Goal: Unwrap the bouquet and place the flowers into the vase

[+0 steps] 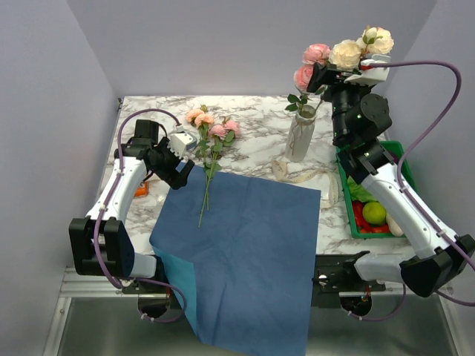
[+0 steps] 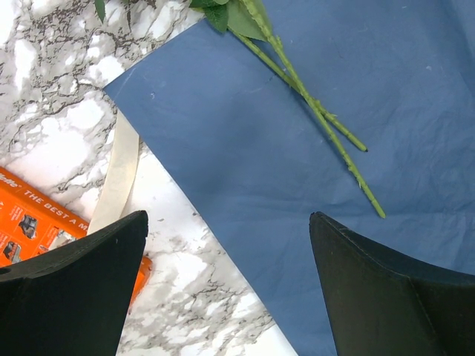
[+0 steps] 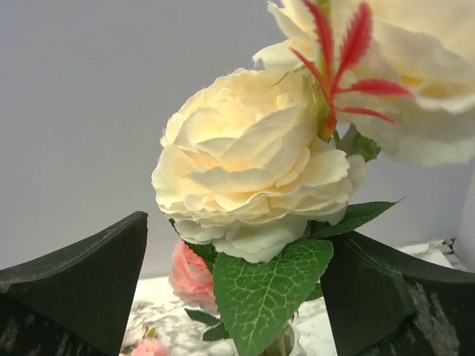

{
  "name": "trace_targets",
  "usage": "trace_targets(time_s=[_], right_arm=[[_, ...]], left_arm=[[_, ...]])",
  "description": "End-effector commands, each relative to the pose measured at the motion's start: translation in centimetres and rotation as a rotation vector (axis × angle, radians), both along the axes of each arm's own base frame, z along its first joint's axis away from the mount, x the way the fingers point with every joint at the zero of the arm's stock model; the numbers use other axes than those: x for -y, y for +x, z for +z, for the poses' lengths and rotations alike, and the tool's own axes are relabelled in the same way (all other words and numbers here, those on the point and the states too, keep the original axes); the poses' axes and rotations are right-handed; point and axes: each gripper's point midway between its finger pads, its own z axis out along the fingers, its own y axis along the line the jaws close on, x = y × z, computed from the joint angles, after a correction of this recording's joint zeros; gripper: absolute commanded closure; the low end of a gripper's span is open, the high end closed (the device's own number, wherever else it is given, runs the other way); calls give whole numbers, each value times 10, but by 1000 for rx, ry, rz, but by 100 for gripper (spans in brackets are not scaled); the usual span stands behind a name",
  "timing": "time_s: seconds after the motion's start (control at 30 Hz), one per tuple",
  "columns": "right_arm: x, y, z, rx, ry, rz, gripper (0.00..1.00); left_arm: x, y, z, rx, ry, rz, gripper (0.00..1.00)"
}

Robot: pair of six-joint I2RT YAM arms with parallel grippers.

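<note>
Blue wrapping paper (image 1: pixel 245 237) flat on marble table (image 1: pixel 260 111), near corner overhanging edge. Off-white vase (image 1: pixel 300 137) upright at right, cream and pink roses (image 1: pixel 347 53) in it. Right gripper (image 3: pixel 234 226) wide, flanking cream bloom (image 3: pixel 252 163); pulling away could snag leaf (image 3: pixel 260 289) and tip top-heavy vase. Loose pink roses (image 1: pixel 211 130) lie across paper's far edge. Left gripper (image 2: pixel 228 215) wide near stems (image 2: pixel 319 119); could pinch paper too.

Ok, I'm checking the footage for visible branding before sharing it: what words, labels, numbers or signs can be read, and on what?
"THE BEST A M": white capitals on the orange packet, left wrist view; the rest is hidden.
Letters before it at the frame edge: too cropped to read.
Same packet in the top view: too small to read.
No text seen on the blue paper, vase or green crate.
</note>
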Motion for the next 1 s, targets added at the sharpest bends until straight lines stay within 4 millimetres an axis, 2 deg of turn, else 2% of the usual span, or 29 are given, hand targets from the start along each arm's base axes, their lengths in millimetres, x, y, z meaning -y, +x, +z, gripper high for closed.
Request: trace_targets(time_s=[0.0,0.13,0.17,0.2,0.23,0.27,0.3,0.37,0.47,0.53,0.57,0.6,0.63,0.83,0.9,0.97], right_arm=[[-9,-21,2,-64,32,112,4],[-22,-36,-20,-167,65,177,7],[-27,-38,-40,-244,50,181,9],[-28,-38,-52,-284,51,158,9],[-42,-44,-77,-351,16,173,9],[-46,-46,-90,-383,-5,167,9],[-45,-47,-104,-416,-5,131,9],[-51,-50,-146,-532,-36,137,9],[-48,-51,-189,-678,-50,80,10],[-46,-57,-210,-764,-42,60,11],[-50,-60,-215,-783,-37,83,12],[-57,-66,-230,-819,-46,126,13],[-69,-70,-231,-802,-49,166,14],[-96,-100,-282,-894,-81,221,18],[-105,-104,-289,-904,-78,230,18],[-125,-110,-298,-916,-100,268,18]], left_arm=[[4,-1,20,44,-30,-13,1],[5,0,23,50,-43,-7,1],[5,0,24,50,-47,-4,1],[6,0,25,50,-53,-6,1],[6,2,28,54,-55,-1,1],[6,2,30,57,-60,-3,1],[7,3,31,55,-65,-1,1],[8,4,35,58,-71,-5,1],[7,4,39,62,-71,-3,1],[7,2,40,66,-71,-5,1],[7,1,41,67,-72,-6,1],[7,1,41,68,-75,-5,1],[7,1,42,74,-75,-5,1],[6,-1,43,73,-86,-1,1],[5,0,43,73,-86,2,1],[4,-1,44,74,-87,6,1]])
